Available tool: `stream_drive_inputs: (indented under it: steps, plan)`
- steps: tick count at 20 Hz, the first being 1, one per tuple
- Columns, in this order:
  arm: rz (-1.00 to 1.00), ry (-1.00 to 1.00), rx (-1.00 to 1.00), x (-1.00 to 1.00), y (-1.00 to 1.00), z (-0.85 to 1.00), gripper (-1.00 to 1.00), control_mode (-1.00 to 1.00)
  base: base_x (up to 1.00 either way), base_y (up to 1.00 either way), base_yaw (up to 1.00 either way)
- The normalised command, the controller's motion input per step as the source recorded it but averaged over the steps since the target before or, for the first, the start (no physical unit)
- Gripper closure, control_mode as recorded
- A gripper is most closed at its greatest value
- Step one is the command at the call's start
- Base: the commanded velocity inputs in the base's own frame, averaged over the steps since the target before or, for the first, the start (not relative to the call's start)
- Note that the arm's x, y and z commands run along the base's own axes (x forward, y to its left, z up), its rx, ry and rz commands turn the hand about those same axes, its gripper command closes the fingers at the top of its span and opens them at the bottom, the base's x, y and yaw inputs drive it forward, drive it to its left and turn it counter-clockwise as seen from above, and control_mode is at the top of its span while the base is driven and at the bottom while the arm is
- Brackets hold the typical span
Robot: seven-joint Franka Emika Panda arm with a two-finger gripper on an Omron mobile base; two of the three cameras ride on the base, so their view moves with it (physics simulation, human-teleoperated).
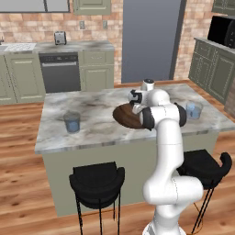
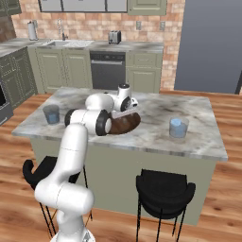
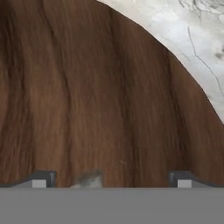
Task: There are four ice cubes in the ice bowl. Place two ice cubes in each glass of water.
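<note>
The ice bowl [image 1: 125, 117] [image 2: 126, 124], a wide dark-brown wooden dish, sits mid-island. My gripper [image 3: 111, 181] hangs low over its inside, open, with the two fingertips [image 3: 40, 181] wide apart and nothing gripped. A small pale patch [image 3: 89, 178] lies on the wood between the tips, cut off at the bottom; it may be an ice cube, I cannot tell. One glass of water [image 1: 72, 122] [image 2: 51, 114] stands at the island's left end, the other glass [image 1: 193, 110] [image 2: 178, 127] at the right end. My arm hides part of the bowl in both base views.
The marble island [image 1: 92, 133] has two black stools [image 1: 97, 182] [image 2: 165, 189] at its near side. A back counter with a dishwasher [image 1: 60, 72] and a toaster [image 1: 60, 37] runs along the brick wall. A grey door [image 1: 149, 41] stands behind.
</note>
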Motion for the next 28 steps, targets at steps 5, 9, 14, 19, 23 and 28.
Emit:
stream_drive_inputs:
  steps: [5,9,14,19,23,28]
  plan:
    - [0.00,0.00,0.00,0.03,0.00,0.00,-1.00,-1.00,0.00,0.00,0.00]
    - [0.00,0.00,-0.01,0.00,0.24,-0.23,-1.00,-1.00,0.00,0.00,0.00]
    - [0.00,0.00,-0.03,0.00,0.32,-0.15,-1.00,-1.00,0.00,0.00,0.00]
    - [0.00,0.00,-0.01,-0.22,0.02,-0.16,-1.00,-1.00,0.00,0.00,0.00]
    - [0.00,0.00,0.00,-0.49,-0.02,-0.24,-1.00,-1.00,0.00,0.00,0.00]
    - [0.00,0.00,0.00,-0.04,0.00,0.00,-1.00,-1.00,0.00,0.00,0.00]
